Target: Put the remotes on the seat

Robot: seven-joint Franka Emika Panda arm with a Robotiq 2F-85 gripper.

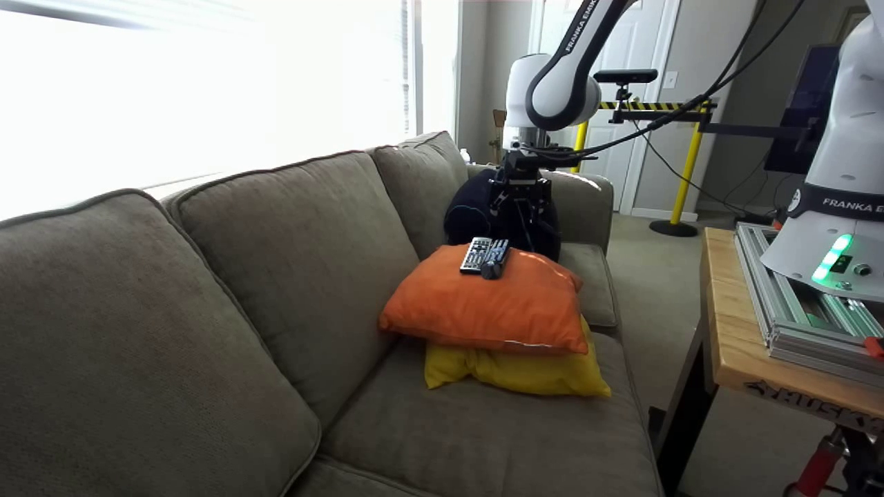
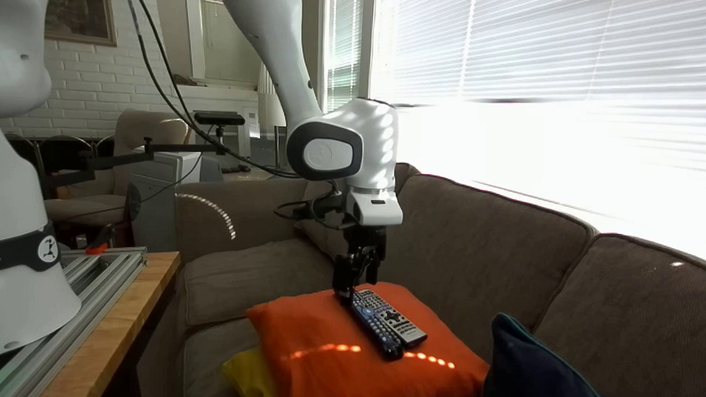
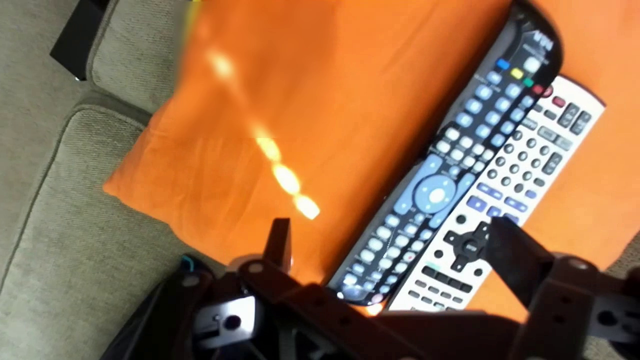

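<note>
Find the gripper (image 3: 390, 225) spread, pinching nothing. Judge the dark remote (image 3: 445, 160) and pale remote (image 3: 510, 190) light, stiff, probably slick. Take each across its narrow middle

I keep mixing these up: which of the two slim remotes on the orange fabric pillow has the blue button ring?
The slim black remote, with its blue button ring; the pale grey-white remote beside it has a black button cross instead.

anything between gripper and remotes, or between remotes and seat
Nothing visible blocks the open gripper from the dark remote or pale remote. The orange pillow, atop the yellow pillow, lies between them and the seat, which shows beside the pillows.
</note>
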